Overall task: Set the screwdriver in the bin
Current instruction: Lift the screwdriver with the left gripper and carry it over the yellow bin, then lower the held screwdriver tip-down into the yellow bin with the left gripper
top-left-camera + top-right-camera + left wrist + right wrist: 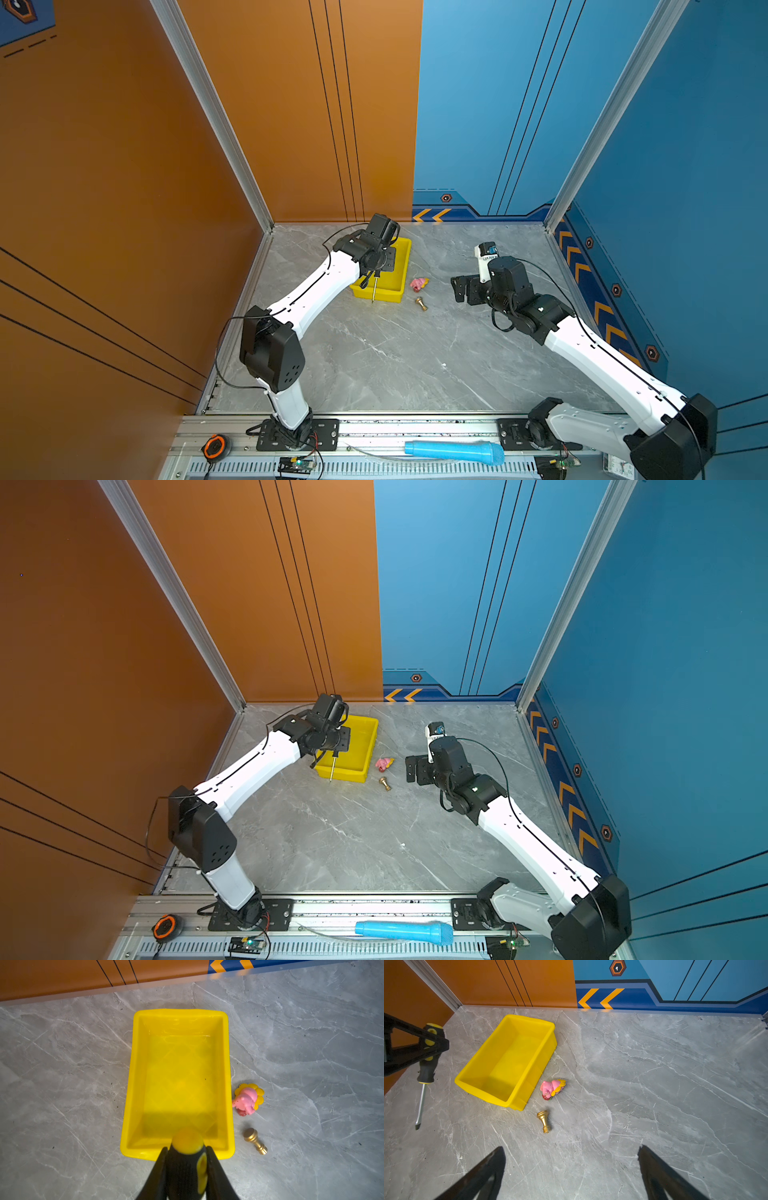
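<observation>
Near the bin, screwdriver in left gripper

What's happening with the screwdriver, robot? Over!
Left tool shut on screwdriver, tip down, at near end of bin. Right tool open, holding nothing. Bin empty; nothing in the way.

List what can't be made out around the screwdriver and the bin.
Left wrist view: the shaft of the screwdriver, hidden behind its handle and the left gripper.
Both top views: the left side of the bin, covered by the left arm's wrist.
Right wrist view: the right gripper, cut off by the bottom edge but for its open fingertips.
Both top views: the pink toy figure, too small to identify.
</observation>
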Available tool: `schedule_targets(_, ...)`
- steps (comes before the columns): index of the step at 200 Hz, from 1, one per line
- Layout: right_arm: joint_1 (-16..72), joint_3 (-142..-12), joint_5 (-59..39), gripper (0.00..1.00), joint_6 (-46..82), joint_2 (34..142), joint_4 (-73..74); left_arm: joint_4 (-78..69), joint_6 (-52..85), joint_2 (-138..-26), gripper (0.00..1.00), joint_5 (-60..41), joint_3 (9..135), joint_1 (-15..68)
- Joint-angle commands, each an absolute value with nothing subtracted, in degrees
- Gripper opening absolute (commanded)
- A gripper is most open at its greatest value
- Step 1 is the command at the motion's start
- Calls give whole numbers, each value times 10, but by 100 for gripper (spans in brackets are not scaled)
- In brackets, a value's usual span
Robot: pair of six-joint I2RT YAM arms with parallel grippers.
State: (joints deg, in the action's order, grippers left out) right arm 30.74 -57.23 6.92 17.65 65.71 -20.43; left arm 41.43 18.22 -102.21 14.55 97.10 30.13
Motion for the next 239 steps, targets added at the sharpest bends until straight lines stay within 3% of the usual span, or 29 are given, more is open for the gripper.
schedule_targets(1, 298, -573, 60, 100, 193, 664, -165, 412, 145, -1058, 0, 139, 1025, 289)
schedule_targets(108, 294, -579, 75, 100, 215, 689, -182, 400, 120, -1265, 0, 113, 1239, 261)
schedule_targets(239, 289, -591, 54, 100, 219, 715, -170, 394, 129, -1343, 0, 123, 1246, 244)
